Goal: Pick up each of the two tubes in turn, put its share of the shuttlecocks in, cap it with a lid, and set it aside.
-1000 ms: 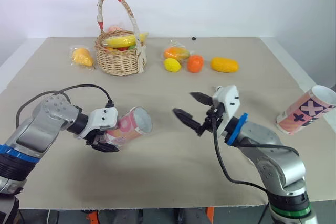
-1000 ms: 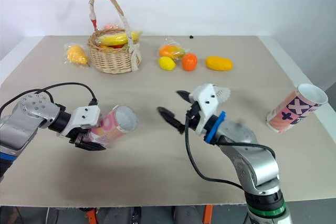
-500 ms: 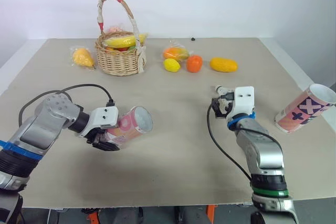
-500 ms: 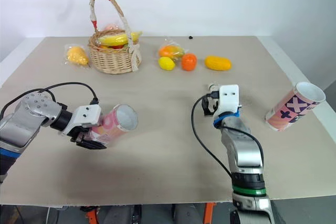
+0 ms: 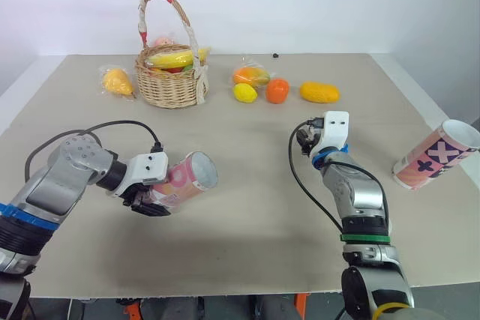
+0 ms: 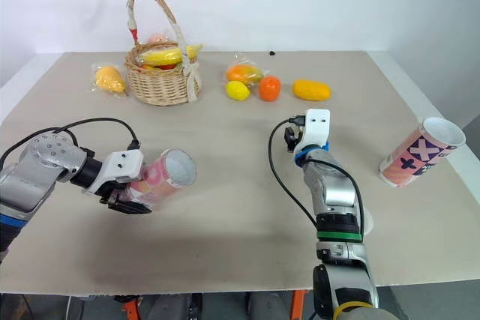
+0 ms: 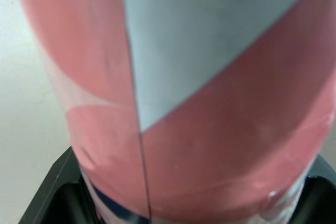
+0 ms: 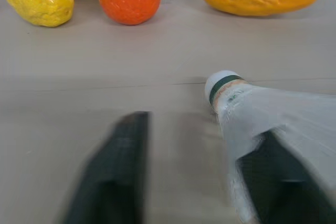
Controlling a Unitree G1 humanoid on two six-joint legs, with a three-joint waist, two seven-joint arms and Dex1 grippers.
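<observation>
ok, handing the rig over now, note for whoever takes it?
Left tool: shut on pink tube, held tilted, mouth open.
Right tool: open, low over the table, a shuttlecock beside it, not gripped.
Second tube: standing at the table's right edge.
Done: first tube picked up.
Left: load shuttlecocks, cap, set aside; then the second tube.

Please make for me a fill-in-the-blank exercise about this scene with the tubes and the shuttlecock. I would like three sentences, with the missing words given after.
1. The left gripper is shut on a tube that is mostly ______ in colour.
2. The shuttlecock lies beside the right gripper, whose fingers are ______.
3. The second tube stands near the ______ edge of the table.

Missing words: pink; open; right.
</observation>
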